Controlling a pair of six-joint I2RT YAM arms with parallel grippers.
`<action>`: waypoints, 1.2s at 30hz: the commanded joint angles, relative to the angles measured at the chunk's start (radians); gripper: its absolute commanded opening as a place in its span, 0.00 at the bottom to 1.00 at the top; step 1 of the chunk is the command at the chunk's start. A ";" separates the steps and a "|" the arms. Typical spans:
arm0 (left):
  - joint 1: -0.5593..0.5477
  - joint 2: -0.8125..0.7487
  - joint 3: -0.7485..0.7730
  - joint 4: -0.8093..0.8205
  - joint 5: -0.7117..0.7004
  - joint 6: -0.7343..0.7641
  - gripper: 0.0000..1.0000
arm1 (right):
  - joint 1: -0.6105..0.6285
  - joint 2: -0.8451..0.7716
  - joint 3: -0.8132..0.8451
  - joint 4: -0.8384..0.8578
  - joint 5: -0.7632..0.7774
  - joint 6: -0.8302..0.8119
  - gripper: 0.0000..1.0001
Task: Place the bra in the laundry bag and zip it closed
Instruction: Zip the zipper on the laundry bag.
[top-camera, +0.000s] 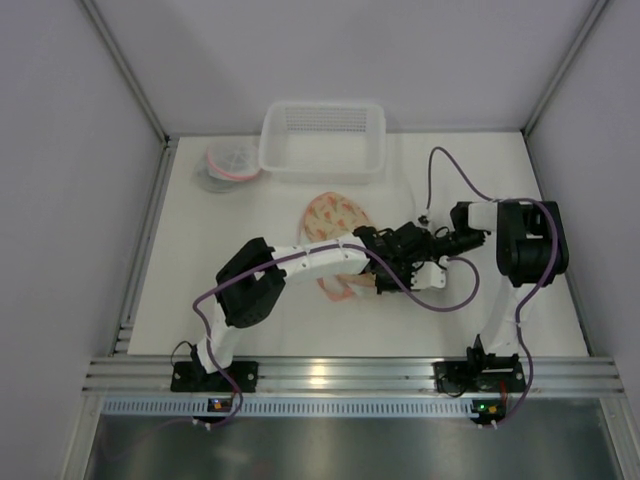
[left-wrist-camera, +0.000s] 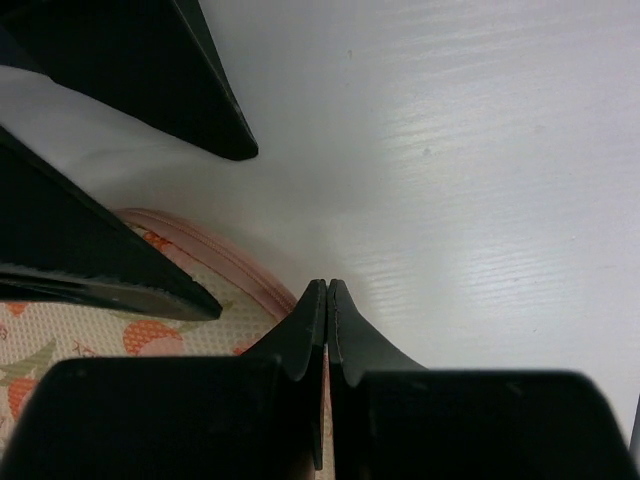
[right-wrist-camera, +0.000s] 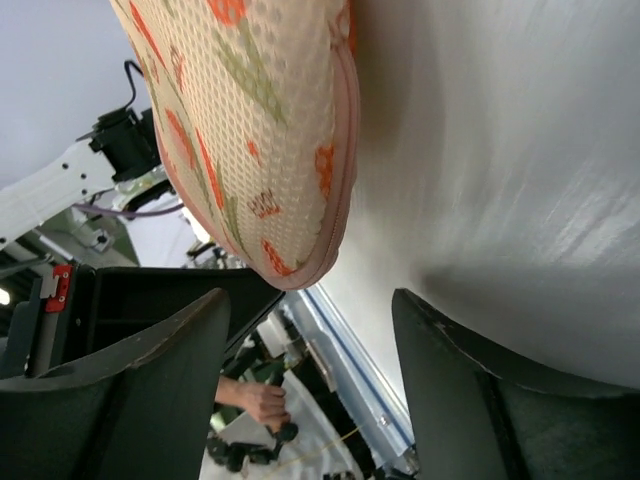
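Observation:
The laundry bag (top-camera: 335, 215), cream mesh with an orange fruit print and a pink zipper edge, lies mid-table. The bra does not show in any view. My left gripper (left-wrist-camera: 327, 285) is shut, its tips pressed together right at the bag's pink edge (left-wrist-camera: 215, 262); whether anything is pinched between them is hidden. In the top view it (top-camera: 405, 245) sits just right of the bag, close against my right gripper (top-camera: 438, 240). My right gripper (right-wrist-camera: 312, 300) is open, facing the bag's rounded end (right-wrist-camera: 250, 120) with nothing between its fingers (right-wrist-camera: 150, 380).
A white plastic basket (top-camera: 322, 138) stands at the back of the table. A round grey item with a pink rim (top-camera: 228, 165) lies to its left. A purple cable (top-camera: 455, 170) loops over the table by the right arm.

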 joint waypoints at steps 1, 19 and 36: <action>0.001 -0.002 0.048 0.007 0.028 -0.002 0.00 | 0.023 -0.018 -0.021 0.062 -0.060 0.038 0.65; 0.003 -0.252 -0.111 0.025 -0.032 -0.031 0.23 | 0.033 -0.016 -0.050 0.173 -0.093 0.126 0.00; 0.009 -0.514 -0.685 0.715 -0.391 0.089 0.77 | 0.033 0.001 -0.041 0.113 -0.137 0.098 0.00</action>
